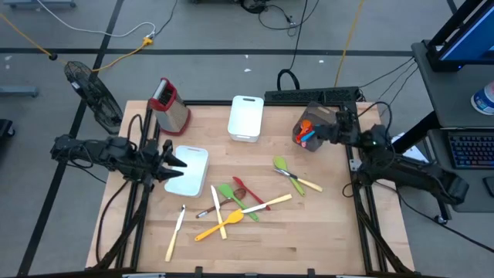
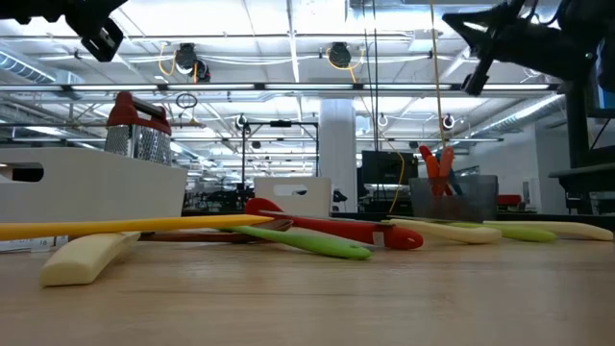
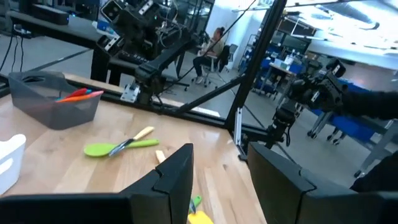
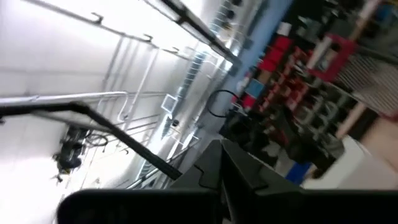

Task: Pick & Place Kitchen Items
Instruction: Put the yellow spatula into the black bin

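Note:
Several utensils lie scattered on the wooden table: a green spatula (image 1: 281, 164) and a cream knife (image 1: 306, 184) toward the right, and a red spoon (image 1: 247, 189), a green spatula (image 1: 229, 193), a yellow spatula (image 1: 218, 226), a brown wooden spoon (image 1: 211, 211) and a cream knife (image 1: 175, 233) in the middle. Red, orange and blue utensils stand in a grey bin (image 1: 307, 133). My left gripper (image 1: 177, 164) hovers open and empty over a white tray (image 1: 194, 176); its wrist view (image 3: 219, 180) looks across at the green spatula (image 3: 99, 149). My right gripper (image 1: 318, 123) is raised over the grey bin.
A metal box grater with a red top (image 1: 169, 104) stands at the far left. A white bin (image 1: 245, 117) stands at the far middle. People show in the room beyond the table (image 3: 214, 46). Bare wood lies along the near edge and at the right.

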You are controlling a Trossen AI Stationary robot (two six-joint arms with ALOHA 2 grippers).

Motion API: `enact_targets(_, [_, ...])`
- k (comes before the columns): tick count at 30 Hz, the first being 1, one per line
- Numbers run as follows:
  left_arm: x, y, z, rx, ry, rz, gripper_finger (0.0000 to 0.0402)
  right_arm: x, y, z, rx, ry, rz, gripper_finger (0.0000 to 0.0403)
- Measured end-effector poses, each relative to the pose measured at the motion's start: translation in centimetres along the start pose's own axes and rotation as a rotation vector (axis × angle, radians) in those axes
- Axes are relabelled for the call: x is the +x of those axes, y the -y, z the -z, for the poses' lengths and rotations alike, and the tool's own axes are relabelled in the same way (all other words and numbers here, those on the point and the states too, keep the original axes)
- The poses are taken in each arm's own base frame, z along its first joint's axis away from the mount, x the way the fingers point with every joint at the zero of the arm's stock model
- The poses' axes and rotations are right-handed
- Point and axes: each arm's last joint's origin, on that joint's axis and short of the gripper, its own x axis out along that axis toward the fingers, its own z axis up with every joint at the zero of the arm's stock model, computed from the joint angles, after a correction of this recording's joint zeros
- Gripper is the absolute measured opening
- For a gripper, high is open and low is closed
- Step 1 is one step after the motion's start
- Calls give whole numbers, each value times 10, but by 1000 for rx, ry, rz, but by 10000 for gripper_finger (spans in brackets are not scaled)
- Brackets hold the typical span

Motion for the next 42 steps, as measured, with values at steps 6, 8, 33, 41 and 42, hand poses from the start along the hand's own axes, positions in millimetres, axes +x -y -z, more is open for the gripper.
enact_targets(6, [0, 2, -5, -45, 49, 18, 157, 6, -5, 12, -76, -19, -50, 1])
enact_targets(8, [0, 2, -7, -47, 71, 26, 157, 8, -6, 16, -93, -26, -55, 1])
enact_targets(33, [21, -3, -3, -220, 72, -110, 157, 67, -50, 43, -400, -447, 251, 0])
enact_targets(41, [32, -4, 0, -283, 21, -135, 157, 68, -54, 63, -591, -564, 216, 0])
enact_targets(42, [33, -3, -1, -288, 19, -135, 157, 68, -54, 66, -632, -573, 208, 0])
